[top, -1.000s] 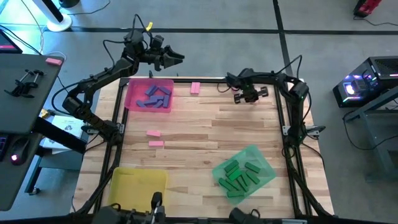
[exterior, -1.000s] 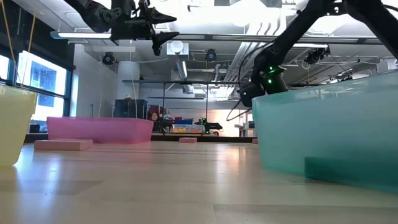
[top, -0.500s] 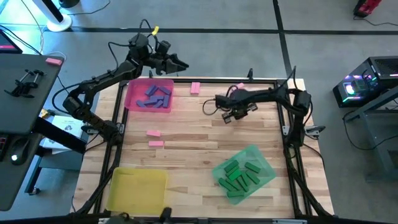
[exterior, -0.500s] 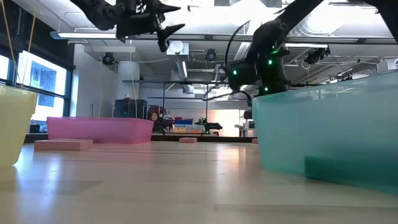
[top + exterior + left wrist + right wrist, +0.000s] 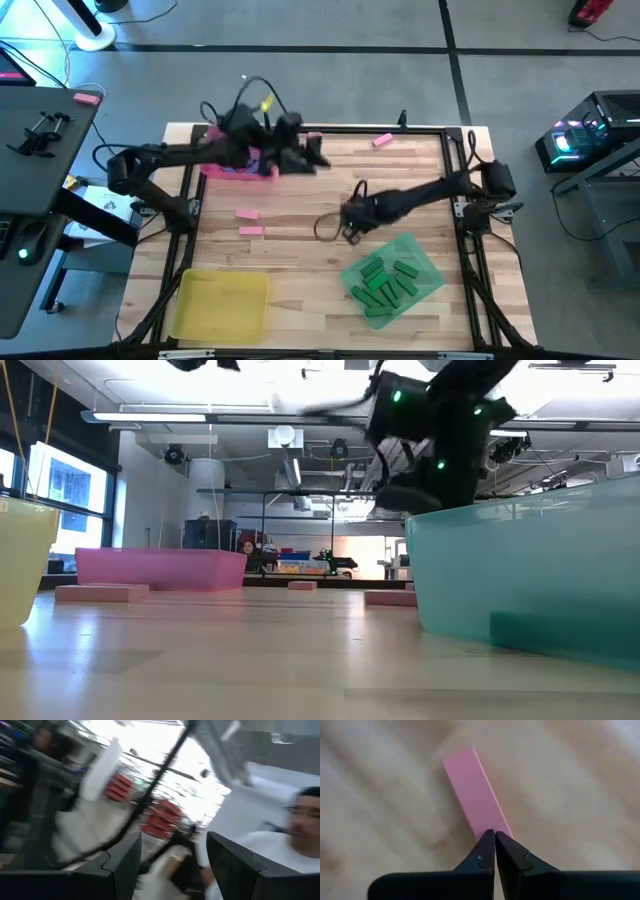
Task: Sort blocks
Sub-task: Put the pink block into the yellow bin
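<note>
Small pink blocks [image 5: 247, 214] flat on the table [image 5: 300, 260], one [image 5: 476, 794] just ahead of the pinched-shut right claw [image 5: 495, 836]. Green blocks [image 5: 385, 280] heaped in the green tray [image 5: 425, 262]; yellow tray [image 5: 222, 305] seemingly bare. Left claw [image 5: 312, 160] half open beside the pink tray [image 5: 222, 168], gripping nothing.

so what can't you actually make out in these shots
- Purple-blue blocks in the translucent pink tray: high view, the left arm covers the tray, so the contents are hidden.
- Left gripper: high view, motion blur hides what lies beneath it; its wrist view shows only a blurred room and a person.
- Pink bar-shaped block: right wrist view, its near end is hidden behind the shut right gripper; contact cannot be told.
</note>
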Motion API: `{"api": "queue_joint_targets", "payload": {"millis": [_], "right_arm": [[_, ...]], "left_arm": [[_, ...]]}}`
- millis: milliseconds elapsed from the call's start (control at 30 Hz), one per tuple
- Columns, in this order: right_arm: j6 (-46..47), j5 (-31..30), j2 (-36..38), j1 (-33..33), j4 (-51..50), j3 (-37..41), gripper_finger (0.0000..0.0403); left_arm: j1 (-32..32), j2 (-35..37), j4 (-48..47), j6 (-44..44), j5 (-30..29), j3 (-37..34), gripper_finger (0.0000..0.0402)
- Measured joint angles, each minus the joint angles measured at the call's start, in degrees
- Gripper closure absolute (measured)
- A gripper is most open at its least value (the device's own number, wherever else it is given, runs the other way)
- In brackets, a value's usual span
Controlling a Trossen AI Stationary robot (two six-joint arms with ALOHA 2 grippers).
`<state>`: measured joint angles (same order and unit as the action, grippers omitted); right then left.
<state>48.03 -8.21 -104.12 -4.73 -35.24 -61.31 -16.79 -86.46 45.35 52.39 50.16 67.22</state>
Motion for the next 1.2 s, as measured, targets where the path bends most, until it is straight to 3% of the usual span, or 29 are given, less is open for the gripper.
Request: {"api": "queue_joint_targets", "payload": {"millis": [200,467,533,600,667,733,833,1000,1200], "right_arm": [[-0.53,-1.52,-0.08,-5.03,0.03,-0.92,0.0403],[-3.95,-2.23,0.20,-4.51,-0.90,-1.19,0.0403],[-4.59,-2.20,0.73,-3.53,-0.94,-1.13,0.0403],[-4.59,-1.94,1.07,-2.46,-0.70,-1.08,0.0403],[-4.59,-1.21,1.25,-1.51,-0.07,-1.08,0.0403],[-4.59,0.43,1.25,-0.73,1.17,-1.08,0.0403],[-4.61,2.87,1.27,0.09,3.09,-1.08,0.0403],[-4.62,3.61,1.38,0.26,5.35,-1.10,0.0403],[-4.58,6.75,3.85,0.30,4.20,-1.13,0.0403]], "left_arm": [[9.34,0.87,6.13,2.71,-5.57,0.00,0.0193],[10.81,11.42,6.07,-1.42,-7.96,3.59,0.0193],[10.81,16.13,-2.52,-8.47,-8.93,4.57,0.0194],[10.83,21.61,-22.01,-18.57,-12.95,5.86,0.0199],[11.28,26.70,-46.10,-29.97,-22.50,7.51,0.0205],[12.78,30.68,-64.45,-36.03,-34.65,7.71,0.0212],[15.66,35.63,-76.68,-35.66,-44.00,4.46,0.0220],[20.36,45.46,-71.40,-27.39,-45.69,-10.50,0.0229],[25.31,55.60,-46.54,-12.24,-50.92,-36.06,0.0232]]}}
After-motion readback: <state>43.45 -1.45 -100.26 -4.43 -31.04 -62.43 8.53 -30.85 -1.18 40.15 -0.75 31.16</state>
